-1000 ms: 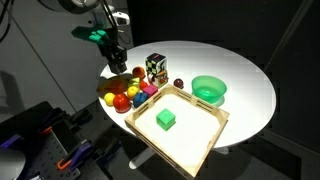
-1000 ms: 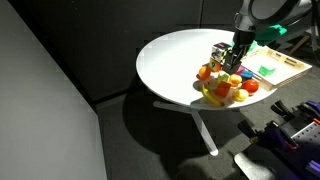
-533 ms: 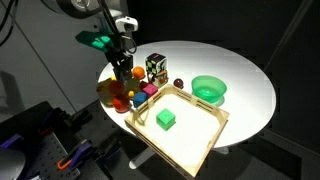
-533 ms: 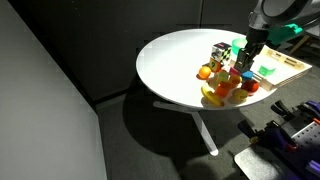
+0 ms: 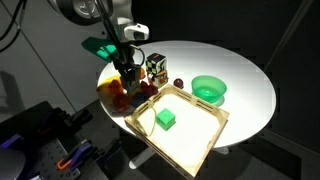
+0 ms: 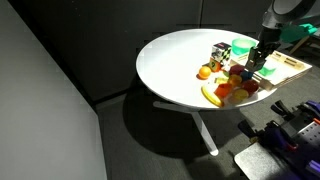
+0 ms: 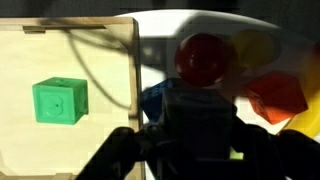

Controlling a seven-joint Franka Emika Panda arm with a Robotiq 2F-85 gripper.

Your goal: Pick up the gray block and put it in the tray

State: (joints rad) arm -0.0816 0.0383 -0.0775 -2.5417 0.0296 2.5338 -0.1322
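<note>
In the wrist view a dark gray block [image 7: 196, 108] sits between the fingers of my gripper [image 7: 196, 135], which is shut on it. In both exterior views the gripper [image 5: 135, 82] [image 6: 256, 68] hangs over the toy pile, just beside the near left edge of the light wooden tray [image 5: 196, 138] [image 6: 291, 66]. The tray's edge and floor [image 7: 105, 110] fill the left of the wrist view. A green cube [image 5: 166, 119] [image 7: 60, 100] lies inside the tray. The block is hard to make out in the exterior views.
A pile of coloured toys [image 6: 225, 88] lies under the gripper, with a red ball [image 7: 204, 57], a blue block [image 7: 152, 100] and an orange-red block [image 7: 278, 95]. A black-and-white patterned cube [image 5: 156, 67] and a green bowl [image 5: 209, 89] stand behind on the round white table [image 5: 240, 70].
My gripper has moved from the far left side of the toy pile across it toward the tray, and it is lower and closer to the tray's edge.
</note>
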